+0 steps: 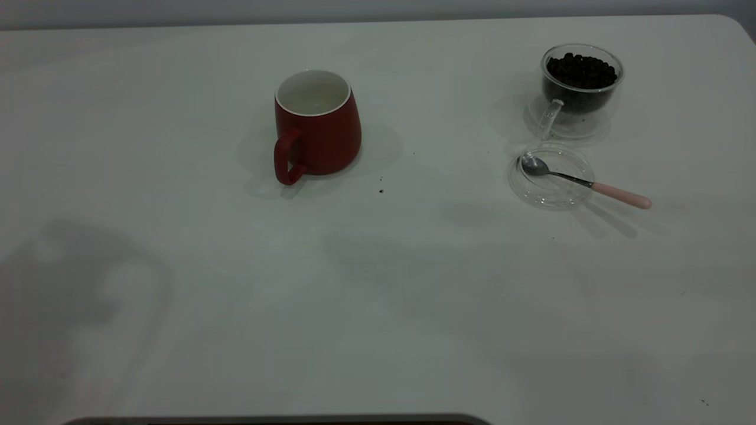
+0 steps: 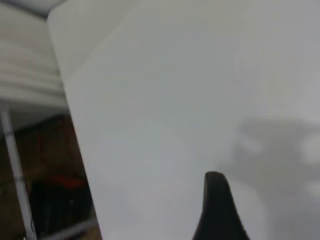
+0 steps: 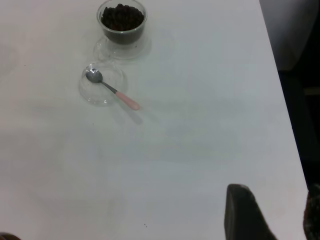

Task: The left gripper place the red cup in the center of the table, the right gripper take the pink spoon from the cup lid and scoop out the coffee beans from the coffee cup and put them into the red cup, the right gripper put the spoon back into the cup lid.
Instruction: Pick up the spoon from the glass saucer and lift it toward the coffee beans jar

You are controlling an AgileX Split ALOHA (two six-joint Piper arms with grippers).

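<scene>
The red cup (image 1: 322, 136) stands upright a little left of the middle of the table (image 1: 378, 307), toward the far side, with its handle facing the near side. At the far right the coffee cup (image 1: 582, 88) (image 3: 121, 25) holds the coffee beans (image 1: 582, 71). Just in front of it lies the cup lid (image 1: 555, 200) (image 3: 100, 95), with the pink spoon (image 1: 585, 182) (image 3: 112, 89) resting bowl-in and handle over the rim. My right gripper (image 3: 275, 205) hangs open near the table's right edge, far from the spoon. My left gripper (image 2: 270, 210) is open over the table's left edge; one finger (image 2: 216, 205) shows.
Neither arm appears in the exterior view; only their shadows fall on the near half of the table. A few dark specks (image 1: 381, 190) lie right of the red cup. Beyond the table's left edge are a metal leg (image 2: 17, 175) and dim floor.
</scene>
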